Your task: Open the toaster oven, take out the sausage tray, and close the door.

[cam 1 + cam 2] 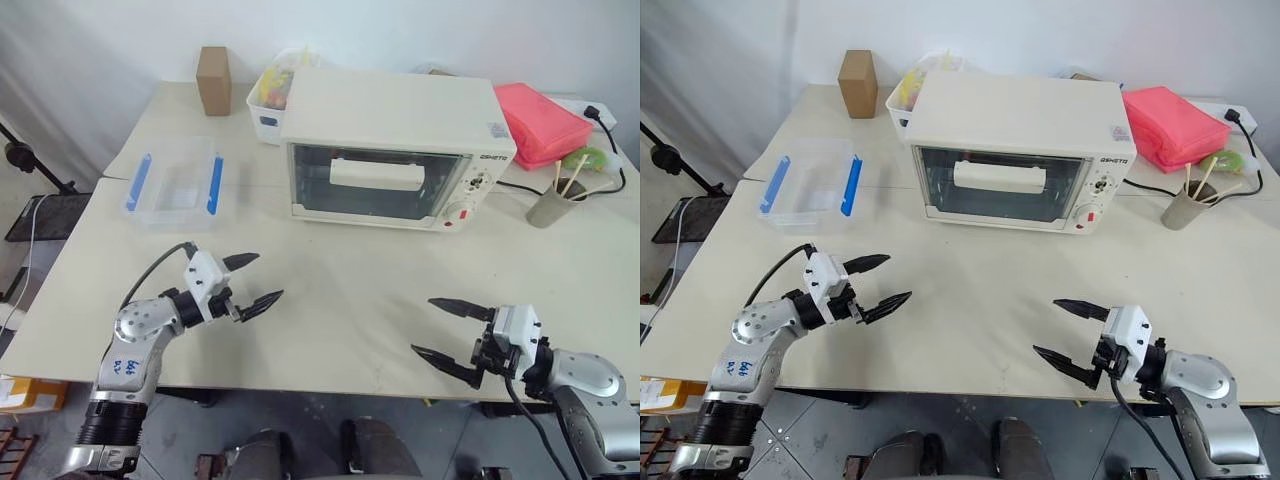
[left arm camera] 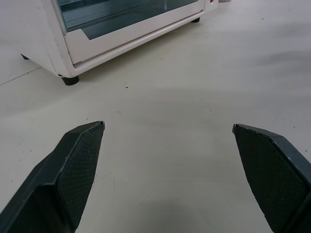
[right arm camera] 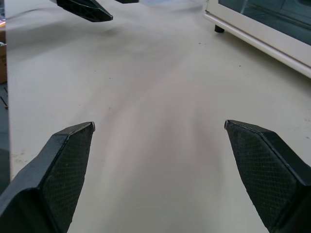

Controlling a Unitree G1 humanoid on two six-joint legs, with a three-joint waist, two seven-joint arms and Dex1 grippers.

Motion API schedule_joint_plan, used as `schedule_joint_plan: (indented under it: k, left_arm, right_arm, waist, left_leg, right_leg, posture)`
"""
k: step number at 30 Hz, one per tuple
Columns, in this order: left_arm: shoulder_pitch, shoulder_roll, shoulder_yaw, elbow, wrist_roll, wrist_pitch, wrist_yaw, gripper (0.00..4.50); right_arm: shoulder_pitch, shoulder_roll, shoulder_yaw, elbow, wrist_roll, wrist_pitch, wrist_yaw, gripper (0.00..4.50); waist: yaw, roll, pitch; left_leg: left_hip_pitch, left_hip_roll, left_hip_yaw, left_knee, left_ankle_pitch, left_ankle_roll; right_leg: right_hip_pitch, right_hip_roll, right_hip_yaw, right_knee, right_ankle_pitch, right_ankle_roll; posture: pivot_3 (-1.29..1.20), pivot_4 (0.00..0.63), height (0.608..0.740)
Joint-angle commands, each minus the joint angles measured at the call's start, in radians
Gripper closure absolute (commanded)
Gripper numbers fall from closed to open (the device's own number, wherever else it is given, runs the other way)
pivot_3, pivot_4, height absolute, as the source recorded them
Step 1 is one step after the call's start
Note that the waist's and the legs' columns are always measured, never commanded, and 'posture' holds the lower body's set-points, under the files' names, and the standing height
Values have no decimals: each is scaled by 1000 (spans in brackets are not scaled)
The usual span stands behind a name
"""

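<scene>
The cream-white toaster oven [image 1: 395, 115] stands at the back middle of the table, also seen as the toaster oven [image 2: 121, 29] in the left wrist view. Its glass door [image 1: 318, 188] is shut, with the cream bar handle [image 1: 376, 175] across it. The sausage tray is hidden. My left gripper [image 1: 268, 276] hovers open over the table, left of and in front of the oven, with nothing between its fingers [image 2: 73, 170]. My right gripper [image 1: 423, 325] is open and empty near the table's front edge, right of centre, with its fingers [image 3: 58, 165] spread wide.
A clear plastic box with blue clips [image 1: 172, 190] sits left of the oven. Behind it are a cardboard box [image 1: 213, 80] and a white bin [image 1: 268, 105]. A pink folded item [image 1: 540, 122], a cup with sticks [image 1: 553, 203] and a black cable [image 1: 612, 180] lie to the right.
</scene>
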Motion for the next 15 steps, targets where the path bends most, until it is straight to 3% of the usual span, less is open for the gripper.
schedule_joint_plan:
  k: [1, 6, 10, 15]
  left_arm:
    - [-19, 10, 17, -8, -24, 4, -14, 16]
    - [-20, 27, 40, -39, -77, 23, -56, 16]
    - [-17, 71, 127, -116, -286, 178, -133, 16]
    - [2, 71, 155, -176, -321, 217, -109, 16]
  right_arm:
    - [-56, 12, -37, -44, 59, 62, -55, 0]
    - [-167, 24, -55, -54, 144, 204, -138, 0]
    - [-395, 46, -42, 42, 184, 341, -223, 0]
    - [-560, 93, -25, 138, 153, 367, -256, 0]
  waist:
    - [0, 0, 0]
    - [0, 0, 0]
    - [-7, 0, 0]
    - [-1, 0, 1]
  left_leg:
    - [0, 0, 0, 0, 0, 0]
    - [0, 0, 0, 2, 0, 0]
    - [-1, 0, 0, 2, 0, 0]
    - [-1, 0, 0, 1, 1, -1]
  right_leg:
    - [0, 0, 0, 0, 0, 0]
    - [0, -1, 0, 2, 0, 0]
    - [-2, -1, 0, 3, 0, 0]
    - [-1, -1, -1, 3, 0, 0]
  posture:
    - [0, 150, 740]
    - [0, 150, 740]
    - [0, 150, 740]
    - [0, 150, 740]
